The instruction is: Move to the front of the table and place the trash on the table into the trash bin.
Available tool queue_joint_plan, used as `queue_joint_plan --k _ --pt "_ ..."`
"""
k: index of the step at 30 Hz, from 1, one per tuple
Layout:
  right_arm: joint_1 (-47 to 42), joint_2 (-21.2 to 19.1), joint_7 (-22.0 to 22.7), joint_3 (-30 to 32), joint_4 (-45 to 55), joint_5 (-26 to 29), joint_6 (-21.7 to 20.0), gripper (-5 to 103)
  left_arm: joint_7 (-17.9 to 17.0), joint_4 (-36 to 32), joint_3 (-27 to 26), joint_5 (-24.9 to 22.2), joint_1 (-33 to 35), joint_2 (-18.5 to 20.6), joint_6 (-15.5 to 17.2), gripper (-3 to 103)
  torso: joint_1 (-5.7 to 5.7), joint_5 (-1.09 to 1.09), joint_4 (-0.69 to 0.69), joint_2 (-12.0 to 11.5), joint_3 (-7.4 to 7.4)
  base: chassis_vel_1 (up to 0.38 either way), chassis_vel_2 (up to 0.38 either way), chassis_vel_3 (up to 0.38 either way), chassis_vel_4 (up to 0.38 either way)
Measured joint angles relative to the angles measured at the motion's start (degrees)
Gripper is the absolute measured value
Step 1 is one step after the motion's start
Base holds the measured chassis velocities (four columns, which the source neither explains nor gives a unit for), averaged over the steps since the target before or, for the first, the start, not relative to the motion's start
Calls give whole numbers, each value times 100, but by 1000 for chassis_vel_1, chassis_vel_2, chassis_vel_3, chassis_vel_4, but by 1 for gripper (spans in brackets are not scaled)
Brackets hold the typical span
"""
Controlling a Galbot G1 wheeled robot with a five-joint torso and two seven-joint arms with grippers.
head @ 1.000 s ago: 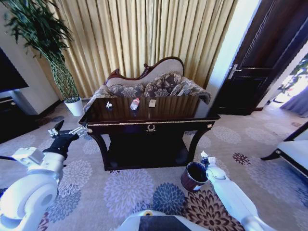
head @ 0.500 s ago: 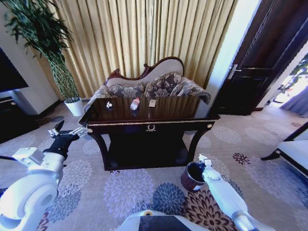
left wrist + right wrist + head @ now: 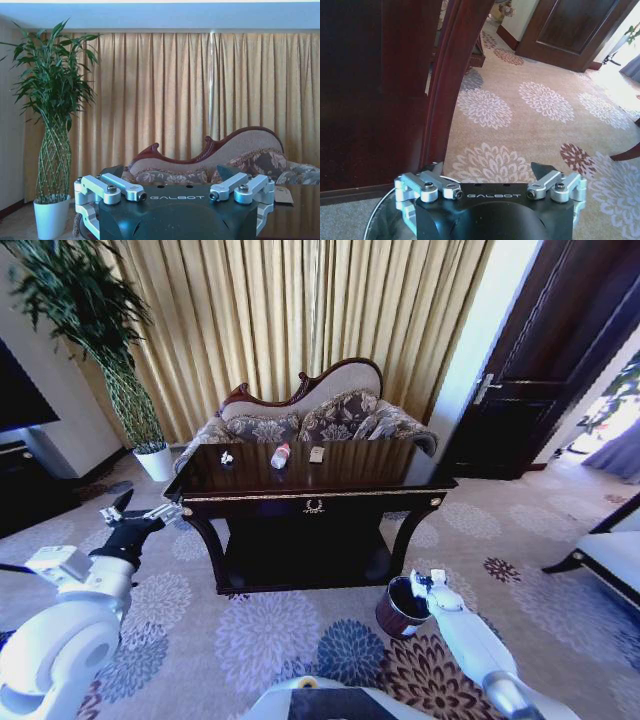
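The clear plastic bottle with red cap and red-white label [image 3: 280, 455] lies on its side toward the far edge of the long dark glossy wooden bench [image 3: 350, 475], its long axis running roughly away from the robot. A white crumpled scrap [image 3: 227, 457] sits to its left and a small pale flat packet [image 3: 316, 454] to its right, each well apart from it.

The left gripper [image 3: 140, 512] hovers off the bench's left front corner, above the top, fingers spread; the trash lies ahead, below and to its right. It looks the nearer arm for all three pieces. The right gripper [image 3: 424, 585] hangs low at the rim of the small round dark maroon trash bin [image 3: 400, 608], which stands on the floor by the bench's right front leg; its fingers are spread with nothing between them.

The bench top is polished and likely slick. Around it: floral carpet [image 3: 270, 635], a carved sofa [image 3: 320, 410] behind, gold curtains [image 3: 300, 310], a potted bamboo in a white pot [image 3: 152, 462], a dark door [image 3: 540, 370].
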Motion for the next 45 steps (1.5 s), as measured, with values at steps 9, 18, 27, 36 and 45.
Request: queue_joint_plan --k 9,18,27,36,45 --pt "-197 -41 0 94 254 60 -65 100 0 0 -20 -36 -7 -5 -6 100 0 0 0 0 0 0 0 0 0" --pt "-280 -33 0 125 385 48 -127 100 0 0 -16 -40 -14 -55 -6 100 0 0 0 0 0 0 0 0 0" --pt "-433 -90 -15 159 626 136 -222 100 0 0 -12 -41 -27 -64 -2 100 0 1 0 0 0 0 0 0 0" --pt "-1179 -428 -256 460 2731 879 -228 100 1 0 -8 -11 13 -114 1 100 -1 -1 -1 0 0 0 0 0 0" --pt "-1853 -760 -255 1069 5106 1763 -365 100 23 0 -24 45 53 -121 -13 100 -1 -1 -2 0 0 0 0 0 0"
